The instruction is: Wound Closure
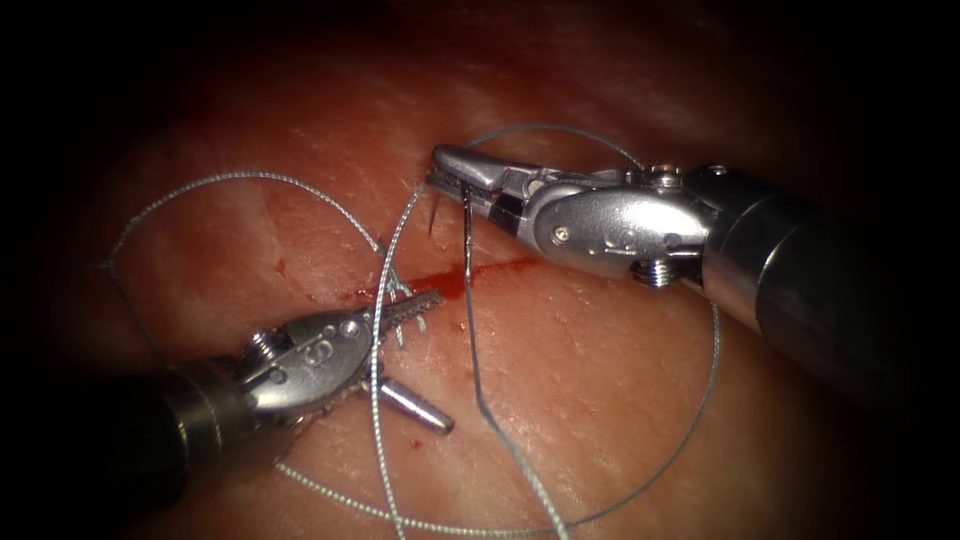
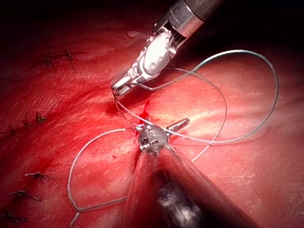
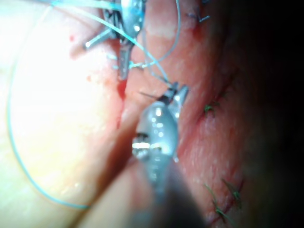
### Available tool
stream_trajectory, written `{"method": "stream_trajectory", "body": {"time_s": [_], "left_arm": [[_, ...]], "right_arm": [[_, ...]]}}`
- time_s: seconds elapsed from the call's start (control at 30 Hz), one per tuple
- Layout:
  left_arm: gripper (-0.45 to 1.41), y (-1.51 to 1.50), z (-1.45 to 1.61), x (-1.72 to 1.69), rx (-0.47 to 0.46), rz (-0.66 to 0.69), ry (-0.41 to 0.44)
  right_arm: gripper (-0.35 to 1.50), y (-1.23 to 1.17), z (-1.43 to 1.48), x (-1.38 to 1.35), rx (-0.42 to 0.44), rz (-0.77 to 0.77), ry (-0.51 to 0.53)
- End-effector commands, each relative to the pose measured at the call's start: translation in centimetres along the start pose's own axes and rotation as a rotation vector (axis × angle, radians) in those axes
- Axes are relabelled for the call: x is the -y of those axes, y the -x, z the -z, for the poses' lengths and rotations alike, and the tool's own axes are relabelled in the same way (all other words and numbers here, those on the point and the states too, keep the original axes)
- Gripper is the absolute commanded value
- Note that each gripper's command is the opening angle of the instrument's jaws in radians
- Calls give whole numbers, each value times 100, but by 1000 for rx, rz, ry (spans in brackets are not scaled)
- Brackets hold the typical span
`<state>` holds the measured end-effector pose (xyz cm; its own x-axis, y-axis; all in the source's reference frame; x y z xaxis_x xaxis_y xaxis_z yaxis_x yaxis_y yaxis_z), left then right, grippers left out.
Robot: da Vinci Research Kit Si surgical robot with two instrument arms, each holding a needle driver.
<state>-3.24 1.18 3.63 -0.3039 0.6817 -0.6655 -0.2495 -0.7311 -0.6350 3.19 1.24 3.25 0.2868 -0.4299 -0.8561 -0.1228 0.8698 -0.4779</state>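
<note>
Bench practice on pork belly: two needle drivers work over a short cut in the tissue, its line marked by red fluid.

The right tool comes in above the cut with its jaws closed on the curved needle, gripped near one end of its curve. A short sharp end sticks out just past the jaws above the cut, and a dark stretch of thread hangs down from the jaws, across the red line, to the near side.

The left tool sits just below and to the left of the cut with its jaws spread wide, holding nothing. One strand of thread drapes across it, between the toothed upper jaw and the smooth lower one.

The thread rings the cut in wide loose loops and crosses itself near it. Older stitches lie well away from the cut.

The risk here looks like a tangle: with slack lying over the spread jaws and crossing itself, a pull could snag a loop or drag thread hard across the cut's edge. A grip so near the needle's end may also let it swivel.
</note>
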Motion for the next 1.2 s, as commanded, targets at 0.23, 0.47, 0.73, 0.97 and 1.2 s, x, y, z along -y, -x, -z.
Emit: {"method": "stream_trajectory", "body": {"time_s": [0.23,0.47,0.73,0.97,1.2], "left_arm": [[84,-2,-17,4,0,8,8],[84,0,-32,10,15,16,7],[84,14,-29,21,26,38,16],[84,19,-30,19,44,45,16],[84,38,-30,11,58,62,24]], "right_arm": [[-35,4,-6,5,-53,10,-53],[-35,3,-9,7,-92,13,-105],[-35,2,-16,23,-105,8,-130],[-35,5,-17,16,-105,-38,-133],[-35,9,-19,5,-110,-105,-139]]}}
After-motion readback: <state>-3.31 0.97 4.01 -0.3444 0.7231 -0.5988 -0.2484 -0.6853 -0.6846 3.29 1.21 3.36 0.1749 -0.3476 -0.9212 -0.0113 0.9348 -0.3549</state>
